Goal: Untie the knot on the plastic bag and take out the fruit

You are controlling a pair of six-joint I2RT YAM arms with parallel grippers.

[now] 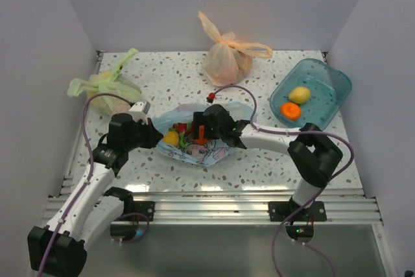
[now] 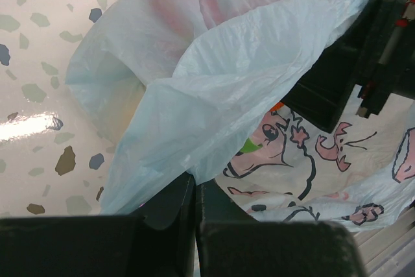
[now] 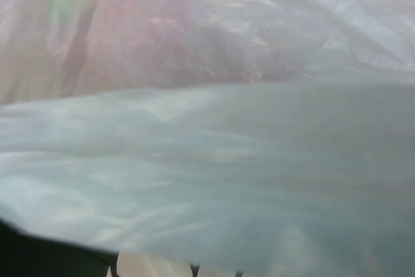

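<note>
Both grippers work at the open blue bag, mid-table.

Top view: the light blue plastic bag (image 1: pixel 194 152) lies between the arms, a yellow fruit (image 1: pixel 171 138) and a red fruit (image 1: pixel 181 127) in its mouth. The left gripper (image 1: pixel 154 135) is at its left edge and the right gripper (image 1: pixel 206 128) reaches inside. A teal bin (image 1: pixel 334 85) holds an orange fruit (image 1: pixel 291 111). Left wrist: the fingers (image 2: pixel 168 215) are pressed together, pinching bag film. Right wrist: blurred film fills the view, so I cannot tell how the jaws stand.
</note>
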